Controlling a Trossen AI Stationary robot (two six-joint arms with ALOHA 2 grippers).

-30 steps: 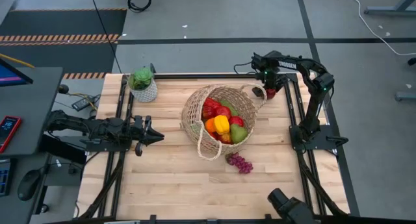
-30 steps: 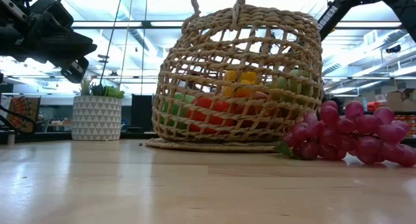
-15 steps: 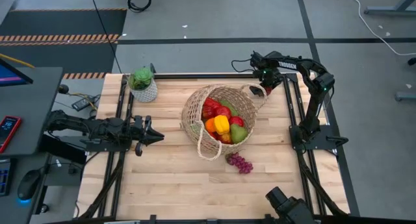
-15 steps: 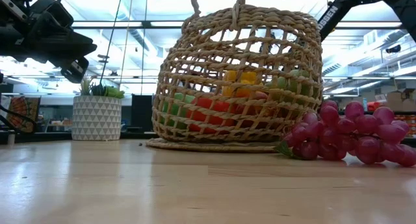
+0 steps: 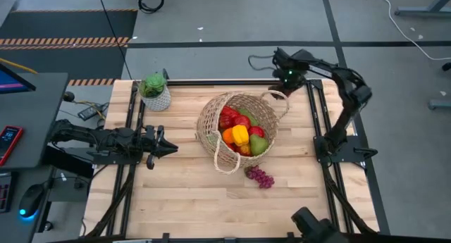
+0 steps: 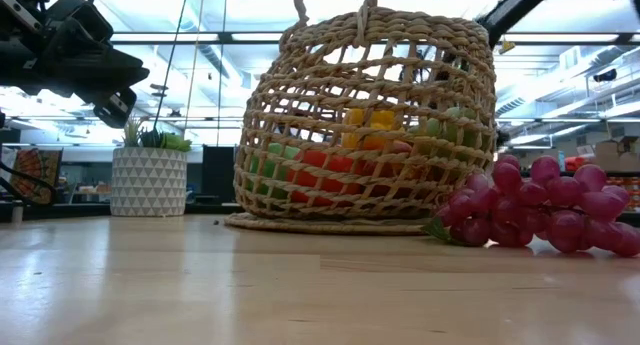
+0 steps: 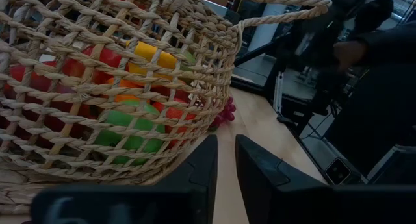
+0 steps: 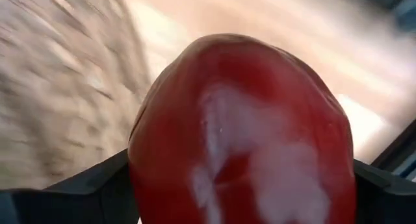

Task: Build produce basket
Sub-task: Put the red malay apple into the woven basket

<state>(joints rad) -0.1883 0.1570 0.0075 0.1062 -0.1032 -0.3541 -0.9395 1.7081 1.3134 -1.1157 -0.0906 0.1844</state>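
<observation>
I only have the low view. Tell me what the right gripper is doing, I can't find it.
Observer: The right gripper is at the table's far edge, just beyond the basket, and it is closed on a red apple.
Operator: Report the left one.
Observer: The left gripper waits well above the table to the left of the basket, fingers shut and holding nothing.
Operator: Say what's on top inside the basket.
Observer: From above, a yellow pepper sits in the middle, with a green pear beside it and red pieces around.
Operator: Confirm the grapes are out.
Observer: Yes, the purple grapes lie on the table outside the basket, on its near side.
</observation>
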